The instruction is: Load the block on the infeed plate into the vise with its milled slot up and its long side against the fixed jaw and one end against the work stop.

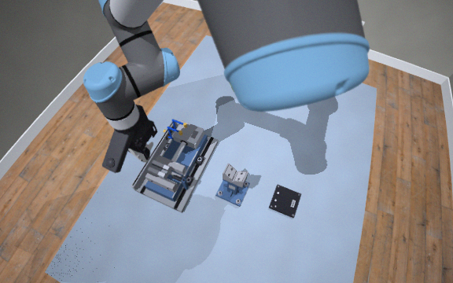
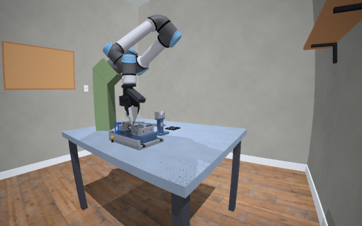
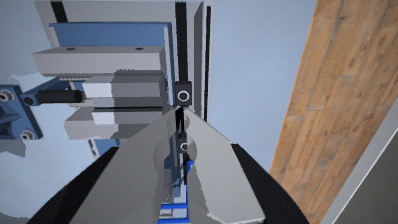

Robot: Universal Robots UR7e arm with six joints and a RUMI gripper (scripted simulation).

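The grey part (image 1: pixel 162 173) (image 3: pixel 100 90) lies in the vise between the fixed jaw (image 1: pixel 161 182) (image 3: pixel 100 64) and the moving jaw (image 3: pixel 80 130). Its long side runs close along the fixed jaw; a narrow dark band shows there, and contact cannot be told. One end is at the tip of the black work stop (image 3: pixel 60 96); contact is unclear. A dark lengthwise line shows beside the part, but I cannot tell whether it is the slot. My gripper (image 3: pixel 181 109) (image 1: pixel 146 159) is shut and empty, its tips beyond the part's other end. The vise is open.
The V-block (image 1: pixel 235 178) (image 2: pixel 159 115) stands empty beside the vise. The black infeed plate (image 1: pixel 285 201) (image 2: pixel 172 128) beyond it holds no part. Blue air fittings (image 1: pixel 174 126) stand at the cylinder end. A black clamp (image 3: pixel 183 95) sits on the vise base near my fingertips.
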